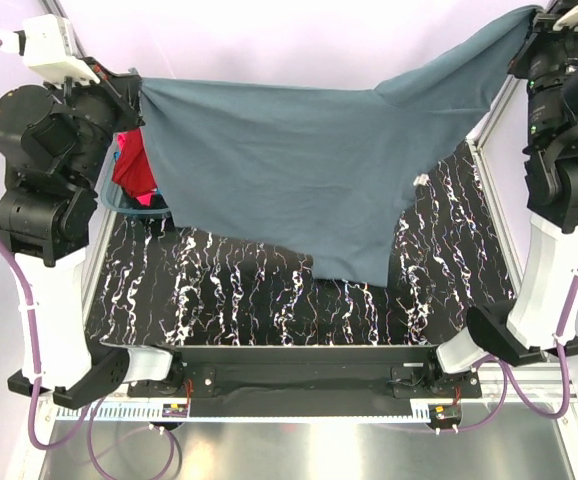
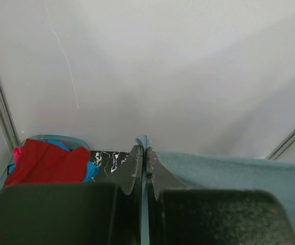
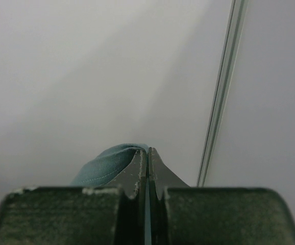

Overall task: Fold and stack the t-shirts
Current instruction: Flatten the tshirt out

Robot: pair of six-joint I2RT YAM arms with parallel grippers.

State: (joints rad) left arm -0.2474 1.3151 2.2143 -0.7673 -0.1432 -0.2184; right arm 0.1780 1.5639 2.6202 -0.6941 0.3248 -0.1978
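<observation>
Folding looks not yet begun: the grey-blue t-shirt [image 1: 299, 170] hangs spread in the air over the patterned mat [image 1: 249, 300], pinched at one upper corner by the left gripper [image 2: 143, 153] and at the other by the right gripper [image 3: 147, 153], each clamped tight on the cloth. No folded tee shows on the mat, and the red t-shirt [image 2: 48, 161] lies crumpled on bright blue and pink cloth (how many tees, I cannot tell) in the basket [image 2: 55, 137] at the left.
</observation>
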